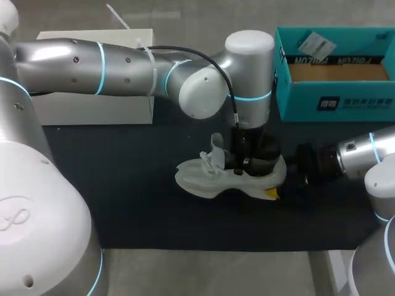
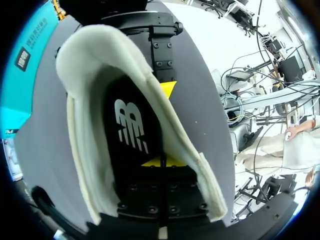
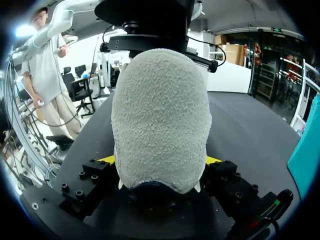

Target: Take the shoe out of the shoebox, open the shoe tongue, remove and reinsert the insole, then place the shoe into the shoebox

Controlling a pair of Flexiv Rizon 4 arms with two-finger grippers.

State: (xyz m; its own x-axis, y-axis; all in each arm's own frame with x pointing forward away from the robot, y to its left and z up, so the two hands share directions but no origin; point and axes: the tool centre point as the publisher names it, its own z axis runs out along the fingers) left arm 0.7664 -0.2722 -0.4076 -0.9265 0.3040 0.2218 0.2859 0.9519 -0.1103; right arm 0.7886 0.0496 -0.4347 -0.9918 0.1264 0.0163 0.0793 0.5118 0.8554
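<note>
Shoe (image 3: 160, 110), heel in right end effector (image 3: 160, 161), central on mat (image 1: 123, 185), shoebox (image 1: 296, 102) apart.

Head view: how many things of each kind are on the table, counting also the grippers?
White fabric sneaker: 1
Open teal cardboard shoebox: 1
White rectangular box: 1
Yellow-tipped grippers: 2, left gripper and right gripper
Total: 5

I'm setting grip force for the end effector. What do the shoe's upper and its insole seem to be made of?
Shoe: a soft, fleecy textile, matte off-white; its nubby pile shows over the whole heel. Insole: black and matte with a white printed mark, probably fabric-covered foam, though the look leaves that open.
</note>
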